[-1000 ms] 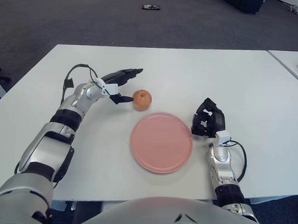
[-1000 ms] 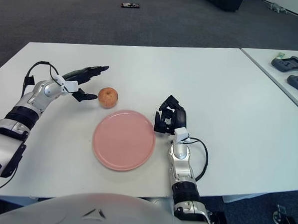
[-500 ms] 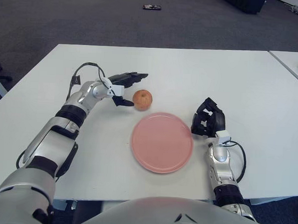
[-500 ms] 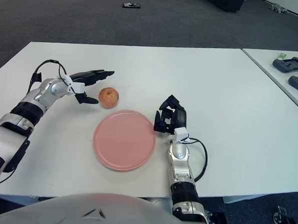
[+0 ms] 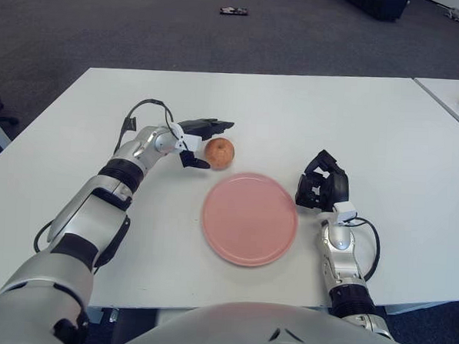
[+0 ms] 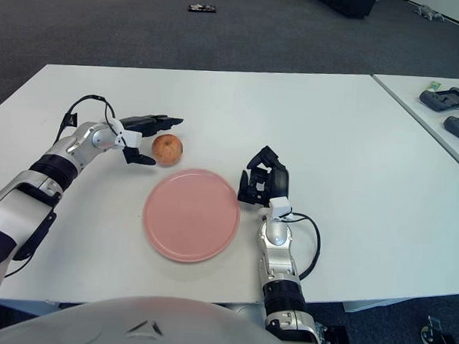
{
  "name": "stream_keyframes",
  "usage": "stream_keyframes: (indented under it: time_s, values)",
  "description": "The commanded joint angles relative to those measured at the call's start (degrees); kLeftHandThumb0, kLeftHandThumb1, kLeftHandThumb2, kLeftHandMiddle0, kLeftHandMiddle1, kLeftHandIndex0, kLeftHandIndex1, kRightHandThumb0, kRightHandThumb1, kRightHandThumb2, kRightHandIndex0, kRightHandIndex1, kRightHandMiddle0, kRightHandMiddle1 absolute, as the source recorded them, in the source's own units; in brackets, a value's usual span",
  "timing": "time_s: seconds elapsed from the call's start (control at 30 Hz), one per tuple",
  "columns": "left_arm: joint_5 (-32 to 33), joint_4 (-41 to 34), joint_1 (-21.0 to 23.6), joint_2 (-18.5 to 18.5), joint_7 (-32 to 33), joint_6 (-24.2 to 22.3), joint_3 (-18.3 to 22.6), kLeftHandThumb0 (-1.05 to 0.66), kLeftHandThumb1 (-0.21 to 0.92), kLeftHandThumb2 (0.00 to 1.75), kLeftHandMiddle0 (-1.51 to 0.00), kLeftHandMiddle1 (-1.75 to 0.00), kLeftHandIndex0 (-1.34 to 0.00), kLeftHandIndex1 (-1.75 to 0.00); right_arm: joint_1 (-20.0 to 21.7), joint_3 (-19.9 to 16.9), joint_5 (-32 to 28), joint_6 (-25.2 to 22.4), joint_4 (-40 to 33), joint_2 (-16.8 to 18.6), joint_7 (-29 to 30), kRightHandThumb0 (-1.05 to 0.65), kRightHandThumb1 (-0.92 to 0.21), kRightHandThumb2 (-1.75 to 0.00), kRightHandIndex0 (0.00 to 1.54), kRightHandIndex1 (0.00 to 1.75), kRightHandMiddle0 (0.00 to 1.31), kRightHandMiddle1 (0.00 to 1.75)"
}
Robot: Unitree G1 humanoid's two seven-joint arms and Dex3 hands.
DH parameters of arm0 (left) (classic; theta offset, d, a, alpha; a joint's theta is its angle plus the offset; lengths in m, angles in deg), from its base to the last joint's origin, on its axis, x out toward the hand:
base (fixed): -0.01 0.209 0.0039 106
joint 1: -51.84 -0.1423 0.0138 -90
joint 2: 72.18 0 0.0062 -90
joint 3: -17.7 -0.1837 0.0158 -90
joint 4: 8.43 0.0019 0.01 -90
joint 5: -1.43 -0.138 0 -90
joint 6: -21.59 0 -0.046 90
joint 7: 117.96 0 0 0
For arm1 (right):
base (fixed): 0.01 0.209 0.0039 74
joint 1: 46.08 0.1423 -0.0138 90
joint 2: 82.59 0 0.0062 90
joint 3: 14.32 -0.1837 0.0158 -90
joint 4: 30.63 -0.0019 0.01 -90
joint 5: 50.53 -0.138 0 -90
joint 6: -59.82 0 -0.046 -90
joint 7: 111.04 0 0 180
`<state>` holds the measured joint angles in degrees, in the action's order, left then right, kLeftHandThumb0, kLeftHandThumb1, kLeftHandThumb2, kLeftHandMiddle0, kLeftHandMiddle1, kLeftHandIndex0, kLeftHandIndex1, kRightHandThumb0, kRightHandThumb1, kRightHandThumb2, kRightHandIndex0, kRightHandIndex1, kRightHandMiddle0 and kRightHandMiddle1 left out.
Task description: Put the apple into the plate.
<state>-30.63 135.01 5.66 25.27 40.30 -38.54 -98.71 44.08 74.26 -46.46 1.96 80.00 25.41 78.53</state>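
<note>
Reddish-orange, the small round apple (image 5: 220, 151) sat on the white table (image 5: 370, 133) just beyond the flat pink plate (image 5: 249, 218). My left hand (image 5: 194, 142) bracketed the apple's left side, fingers spread, gripping nothing. I judged this the reach; closing came next. My right hand (image 5: 319, 188) sat curled, idle, right of the plate.

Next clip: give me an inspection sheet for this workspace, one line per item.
Surface: white table, bare apart from the job's things.
Job's things: apple on the table, just beyond the pink plate; plate holds nothing.
Clutter: nothing seen on this table.
Hands: left hand open, fingers spread either side of the apple, not closed on it; right hand curled, idle beside the plate's right edge.
Cables: black cable looped at left wrist; another at the right forearm.
Surroundings: dark carpet; neighbouring table with black devices.
</note>
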Motion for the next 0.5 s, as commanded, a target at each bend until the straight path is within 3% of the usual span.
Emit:
stream_keyframes:
  time_s: [0.0, 0.47]
  values:
    - [-1.37, 1.21, 2.11, 0.00, -0.78, 0.74, -1.43, -0.83, 0.27, 1.04, 0.00, 0.00, 0.00, 0.00, -0.37, -0.40, -0.42, 0.57, -1.32, 0.11, -0.26, -0.55, -0.16, -1.52, 1.36, 1.75, 0.75, 1.75]
    - [-3.01, 5.60, 3.41, -2.68, 1.65, 1.79, -3.26, -0.79, 0.24, 1.07, 0.00, 0.00, 0.00, 0.00, -1.15, -0.25, -0.29, 0.73, -2.61, 0.31, -0.11, -0.55, -0.16, -1.52, 1.37, 1.75, 0.75, 1.75]
